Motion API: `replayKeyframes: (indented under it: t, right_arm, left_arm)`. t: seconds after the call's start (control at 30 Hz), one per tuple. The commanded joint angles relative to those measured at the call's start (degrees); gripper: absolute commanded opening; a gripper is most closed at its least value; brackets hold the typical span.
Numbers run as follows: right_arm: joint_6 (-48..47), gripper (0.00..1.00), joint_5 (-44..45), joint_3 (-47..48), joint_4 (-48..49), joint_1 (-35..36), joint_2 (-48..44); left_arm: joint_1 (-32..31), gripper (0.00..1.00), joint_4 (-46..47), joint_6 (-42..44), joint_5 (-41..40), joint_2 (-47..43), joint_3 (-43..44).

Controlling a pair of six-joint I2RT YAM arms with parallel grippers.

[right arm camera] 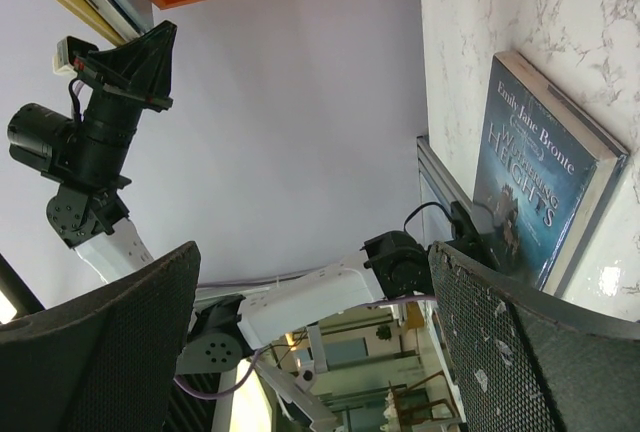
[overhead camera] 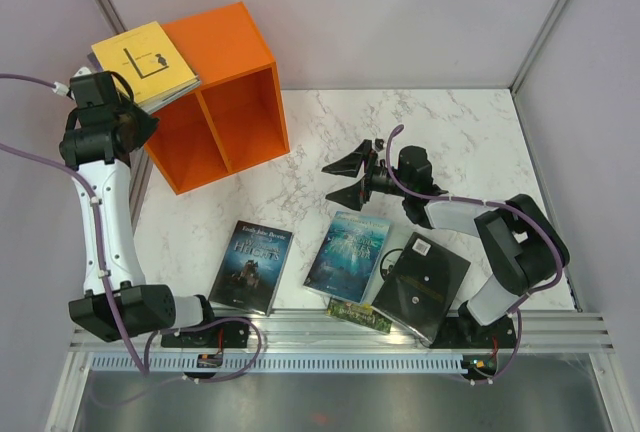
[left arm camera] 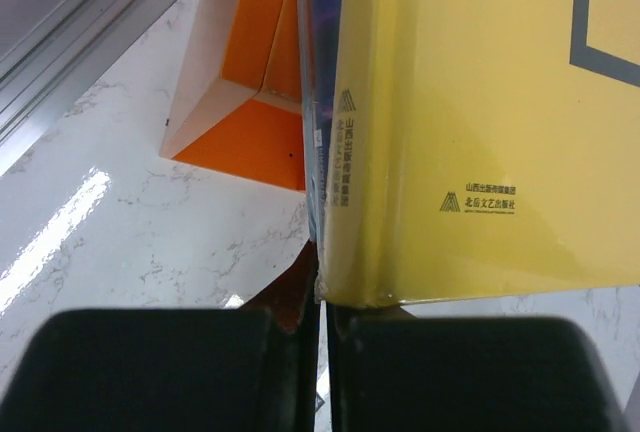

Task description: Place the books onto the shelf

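Note:
The orange shelf (overhead camera: 215, 97) lies at the table's back left, its two compartments facing forward. A yellow book (overhead camera: 145, 62) tops a small stack leaning at the shelf's upper left corner. My left gripper (overhead camera: 148, 117) is shut, its tips right under that stack. In the left wrist view the shut gripper (left arm camera: 322, 322) meets the bottom edge of the yellow book (left arm camera: 480, 102), with a blue book (left arm camera: 318, 72) beside it. My right gripper (overhead camera: 345, 177) hangs open and empty over mid-table. A dark book (overhead camera: 252, 265), a teal book (overhead camera: 348, 255), a black book (overhead camera: 420, 287) and a green-gold book (overhead camera: 358, 315) lie flat.
An aluminium rail (overhead camera: 340, 332) runs along the near edge by the arm bases. Grey walls with metal posts (overhead camera: 545, 22) close in the marble table (overhead camera: 450, 132). The right wrist view shows the dark book (right arm camera: 535, 192) and the left arm (right arm camera: 100, 132).

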Motion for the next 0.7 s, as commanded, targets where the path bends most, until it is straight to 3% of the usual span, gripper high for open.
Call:
replayKeyframes:
  t: [0.0,0.67]
  right_arm:
    - [-0.91,0.98,-1.06,1.51,1.91,-0.46,0.4]
    - [-2.14,0.98,-1.41,1.95,-0.02,-1.6,1.19]
  left_arm:
    - [0.13,0.02,0.33,1.28,-4.31,1.83,3.65]
    - [3.82,0.02,-0.38,2.33,-10.37,4.56,5.32]
